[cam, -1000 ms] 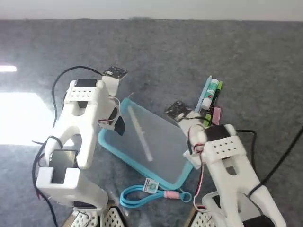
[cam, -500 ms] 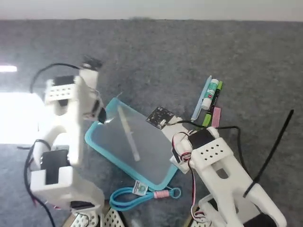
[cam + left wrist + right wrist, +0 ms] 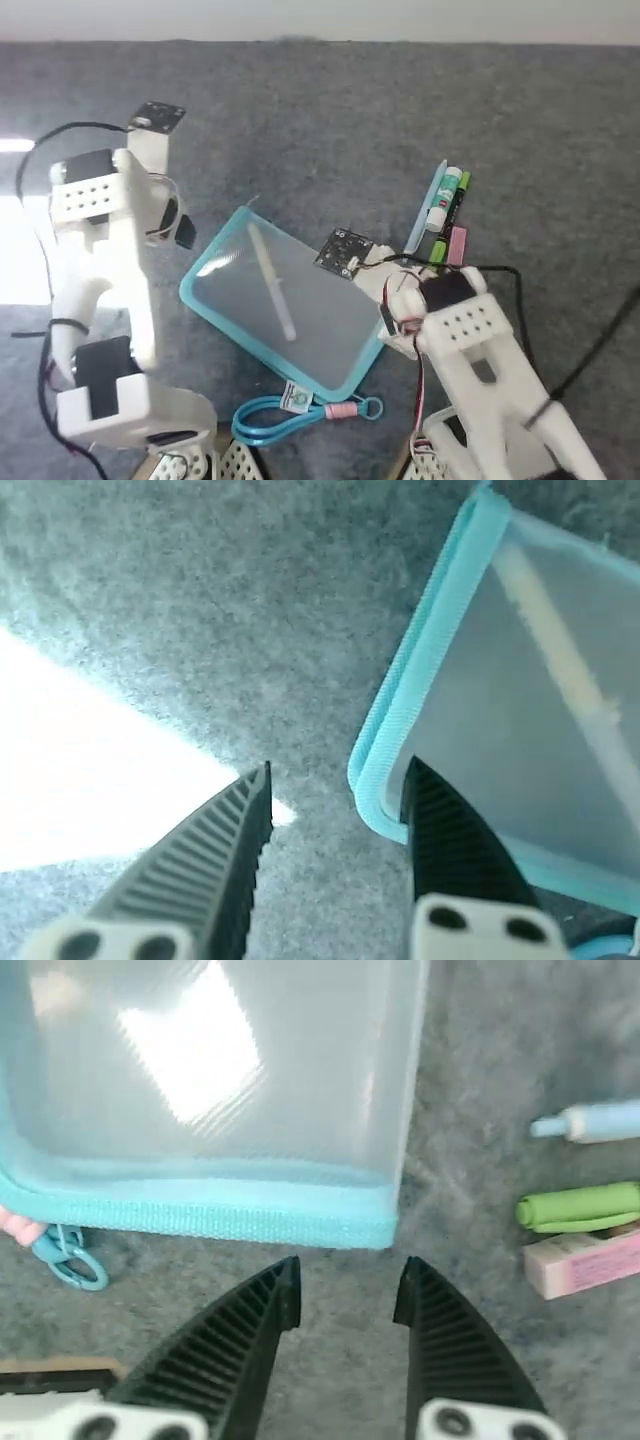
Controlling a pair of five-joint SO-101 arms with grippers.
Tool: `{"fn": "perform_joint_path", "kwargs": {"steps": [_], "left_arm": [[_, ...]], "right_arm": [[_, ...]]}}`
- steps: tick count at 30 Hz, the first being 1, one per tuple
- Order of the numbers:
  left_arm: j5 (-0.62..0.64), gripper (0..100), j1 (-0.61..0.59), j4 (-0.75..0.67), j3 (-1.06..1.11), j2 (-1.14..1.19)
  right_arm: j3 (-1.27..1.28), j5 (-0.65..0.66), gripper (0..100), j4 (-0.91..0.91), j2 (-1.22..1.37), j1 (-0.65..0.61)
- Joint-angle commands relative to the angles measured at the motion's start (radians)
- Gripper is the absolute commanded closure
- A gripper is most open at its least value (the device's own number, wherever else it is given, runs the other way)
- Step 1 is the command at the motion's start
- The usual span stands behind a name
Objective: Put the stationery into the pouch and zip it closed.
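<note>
The left gripper (image 3: 335,785) hangs with its ribbed black fingers spread and nothing between them. It is over the grey felt-like counter (image 3: 320,110), just beside a rounded corner of the flat translucent pouch with woven teal edging (image 3: 300,310). The right gripper (image 3: 345,1285) is likewise spread and empty, just short of the pouch's opposite teal edge.

In the high view the pouch lies tilted at centre frame, between the two white arms. A pale slim stick (image 3: 270,280) shows on its frosted face; whether it is inside or on top cannot be told. From the pouch's lower corner a glossy teal cord loop (image 3: 275,418) with a pink piece and a small ring curls along the bottom of the frame.

In the right half of that view, apart from the pouch, four things lie close together: a light-blue pen (image 3: 425,212), a white-and-green tube (image 3: 446,192), a green marker (image 3: 458,210) and a pink block eraser (image 3: 457,246). The right arm's wrist stands between them and the pouch. A white glare patch (image 3: 20,250) covers the counter at the left edge.
</note>
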Motion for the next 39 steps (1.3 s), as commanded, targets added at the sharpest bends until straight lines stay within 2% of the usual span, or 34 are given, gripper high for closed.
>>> {"fn": "perform_joint_path", "kwargs": {"steps": [1, 7, 13, 16, 22, 27, 31, 39], "left_arm": [[-0.015, 80, -0.037, -0.006, -0.008, -0.054], [-0.063, 80, -0.048, -0.006, -0.004, -0.054], [-0.063, 80, -0.046, -0.005, -0.004, -0.052], [-0.063, 80, -0.043, -0.005, -0.004, -0.052], [-0.063, 80, -0.043, -0.003, -0.002, -0.052], [-0.063, 80, -0.041, -0.003, -0.002, -0.052], [-0.061, 80, -0.043, -0.002, -0.002, -0.052], [-0.064, 80, -0.041, -0.008, 0.028, -0.052]], "right_arm": [[0.086, 0.086, 82.2, 0.004, -0.259, -0.016], [0.358, 0.219, 81.6, -0.033, -0.625, -0.028], [0.486, 0.367, 67.5, -0.047, -0.774, 0.05], [0.523, 0.425, 66.7, -0.053, -0.8, 0.048], [0.555, 0.419, 68.1, -0.157, -0.805, 0.041], [0.569, 0.354, 68.1, -0.298, -0.806, 0.035], [0.678, 0.354, 68.1, -0.432, -0.812, -0.051], [0.703, 0.353, 68.2, -0.456, -0.814, -0.125]]}}
